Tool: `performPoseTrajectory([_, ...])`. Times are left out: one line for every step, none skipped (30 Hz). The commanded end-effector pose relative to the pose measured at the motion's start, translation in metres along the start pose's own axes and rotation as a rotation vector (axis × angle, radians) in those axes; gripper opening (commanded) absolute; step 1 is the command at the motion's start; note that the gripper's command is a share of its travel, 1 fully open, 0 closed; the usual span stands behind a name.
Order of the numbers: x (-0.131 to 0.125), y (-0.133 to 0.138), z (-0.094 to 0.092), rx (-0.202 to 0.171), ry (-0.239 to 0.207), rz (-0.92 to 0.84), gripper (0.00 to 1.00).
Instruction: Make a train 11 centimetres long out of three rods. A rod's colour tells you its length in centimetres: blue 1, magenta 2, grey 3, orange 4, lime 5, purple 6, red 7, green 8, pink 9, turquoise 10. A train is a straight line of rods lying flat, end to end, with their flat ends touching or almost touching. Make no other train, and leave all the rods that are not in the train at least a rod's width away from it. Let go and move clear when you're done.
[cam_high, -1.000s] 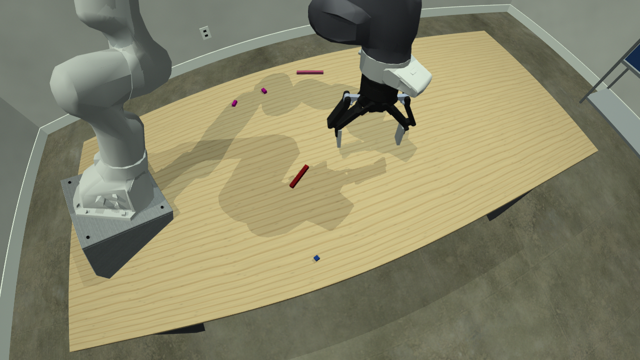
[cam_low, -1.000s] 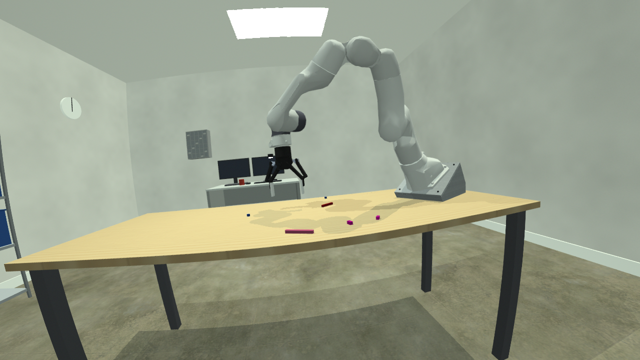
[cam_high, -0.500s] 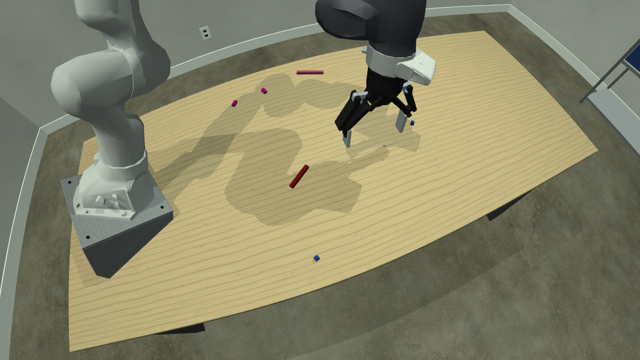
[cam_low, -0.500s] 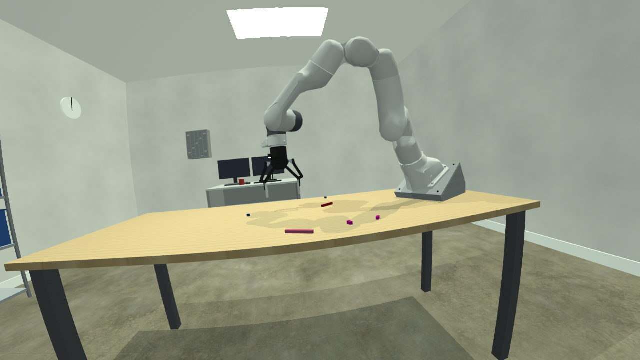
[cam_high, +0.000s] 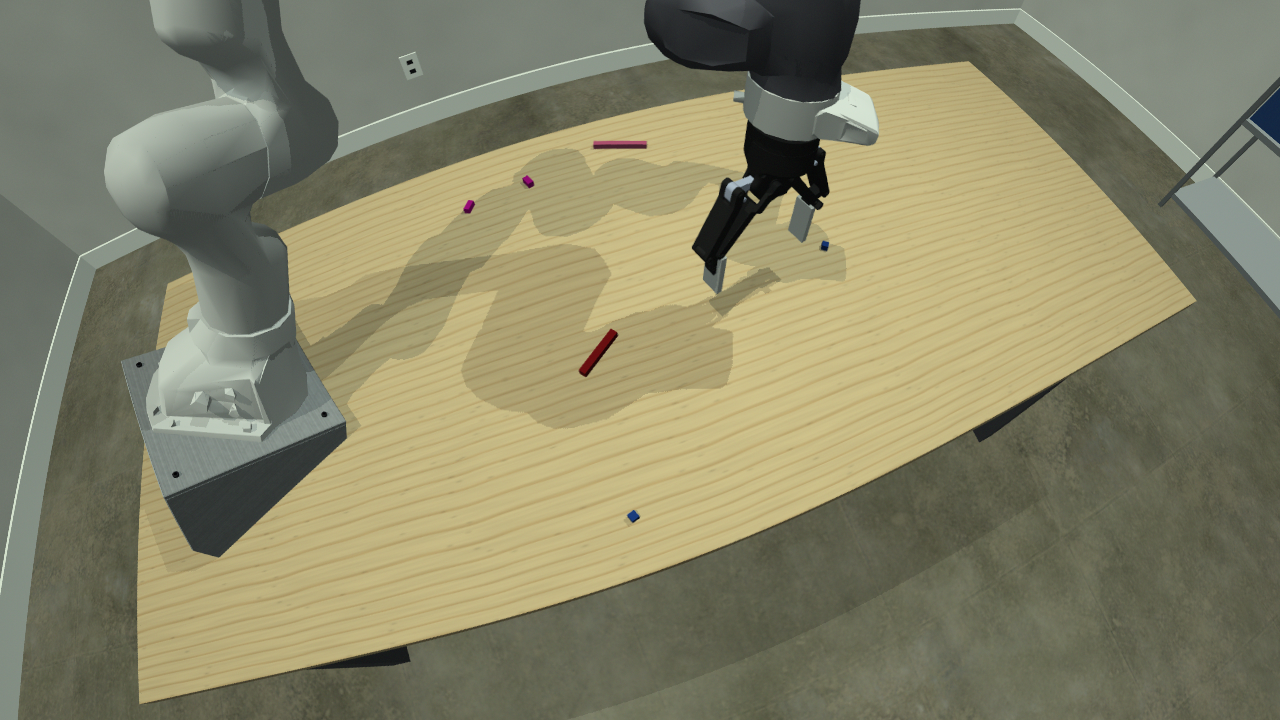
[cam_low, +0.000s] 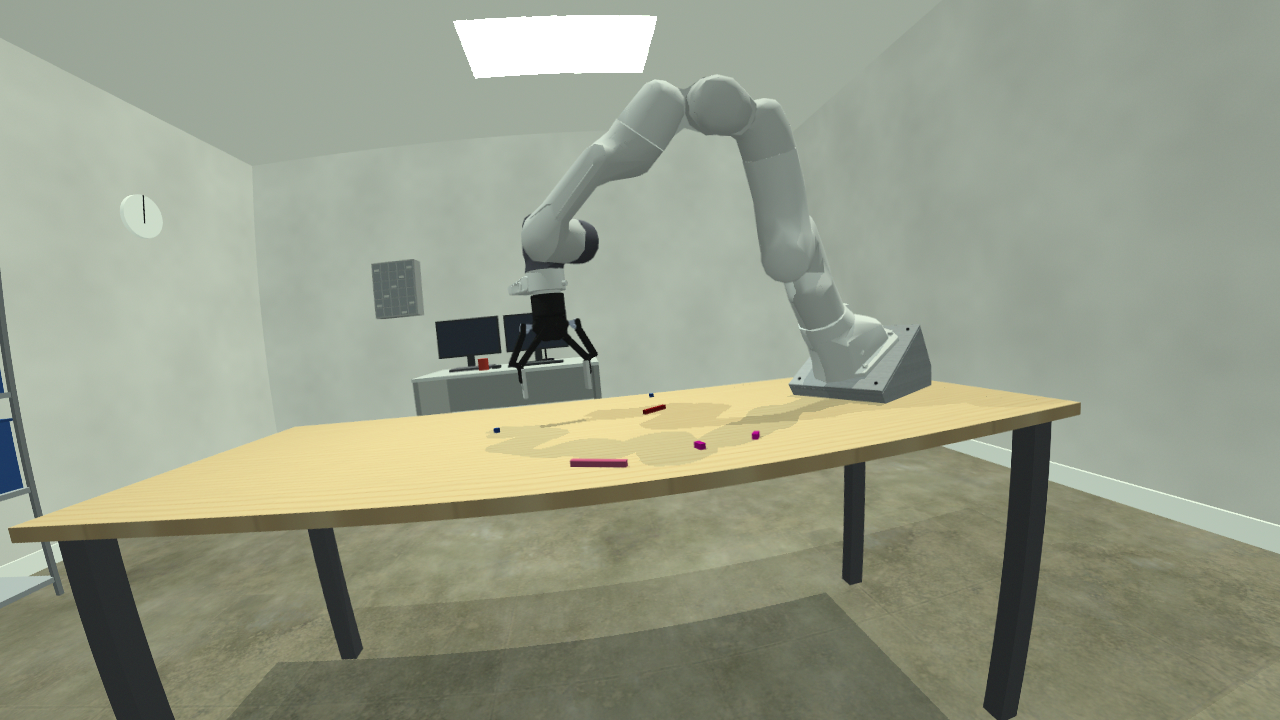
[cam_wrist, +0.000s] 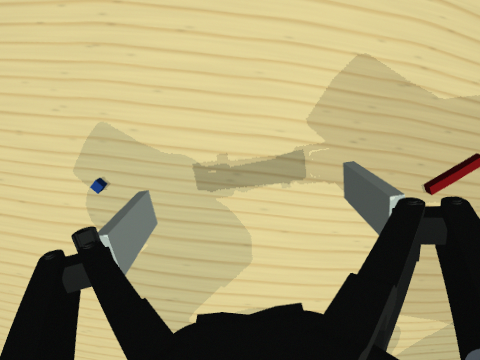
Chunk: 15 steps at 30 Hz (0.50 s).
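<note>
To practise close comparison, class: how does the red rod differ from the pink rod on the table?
The pink rod looks longer than the red rod. The red rod is darker and lies diagonally near the table's middle; the pink rod lies along the far edge in the top view. Both lie flat, apart from other rods.
</note>
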<state>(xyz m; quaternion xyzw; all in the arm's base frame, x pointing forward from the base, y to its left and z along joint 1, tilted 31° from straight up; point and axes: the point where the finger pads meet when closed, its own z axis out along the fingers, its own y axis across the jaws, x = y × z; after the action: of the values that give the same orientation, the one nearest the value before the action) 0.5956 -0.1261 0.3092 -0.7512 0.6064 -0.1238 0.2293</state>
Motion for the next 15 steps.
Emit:
performPoseTrajectory([0.001,-0.002,0.000,0.008,-0.001,-0.132,1.00])
performPoseTrajectory([0.000,-0.006,0.000,0.009,0.000,-0.181,1.00])
performPoseTrajectory([-0.001,-0.008,0.000,0.009,0.000,-0.199,1.00])
performPoseTrajectory([-0.001,-0.009,0.000,0.009,0.000,-0.217,1.00])
performPoseTrajectory([-0.002,-0.011,0.000,0.010,0.001,-0.236,1.00])
performPoseTrajectory([-0.003,-0.012,0.000,0.010,0.001,-0.254,1.00])
performPoseTrajectory([-0.003,-0.014,0.000,0.010,0.001,-0.273,1.00])
performPoseTrajectory([-0.004,-0.016,-0.001,0.011,0.002,-0.291,1.00])
performPoseTrajectory([-0.004,-0.017,-0.001,0.011,0.002,-0.310,1.00])
performPoseTrajectory([-0.005,-0.019,-0.001,0.011,0.002,-0.328,1.00])
performPoseTrajectory([-0.006,-0.020,-0.001,0.011,0.003,-0.347,1.00])
performPoseTrajectory([-0.006,-0.022,-0.001,0.012,0.003,-0.365,1.00])
performPoseTrajectory([-0.007,-0.023,-0.001,0.012,0.004,-0.384,1.00])
performPoseTrajectory([-0.007,-0.025,-0.001,0.012,0.004,-0.402,1.00])
performPoseTrajectory([-0.008,-0.026,-0.001,0.013,0.004,-0.420,1.00])
